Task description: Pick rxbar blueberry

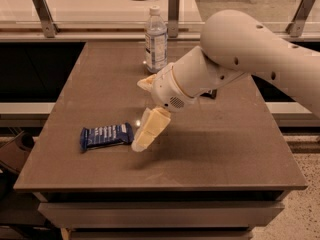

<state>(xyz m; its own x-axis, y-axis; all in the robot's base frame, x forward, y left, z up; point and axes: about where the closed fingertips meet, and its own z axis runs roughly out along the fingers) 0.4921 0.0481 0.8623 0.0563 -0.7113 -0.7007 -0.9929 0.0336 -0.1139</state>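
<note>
The rxbar blueberry [106,135] lies flat on the brown table [225,149] near its front left, a blue wrapper with white lettering. My gripper [140,115] hangs just right of the bar on a big white arm [240,54]. Its two cream fingers are spread apart: the lower finger [149,129] comes down right next to the bar's right end, and the upper one [146,82] is farther back. Nothing is between them.
A clear water bottle [156,39] stands upright at the back middle of the table, just behind the gripper. A small dark object [212,93] peeks out from behind the arm. A railing and posts run along the far side.
</note>
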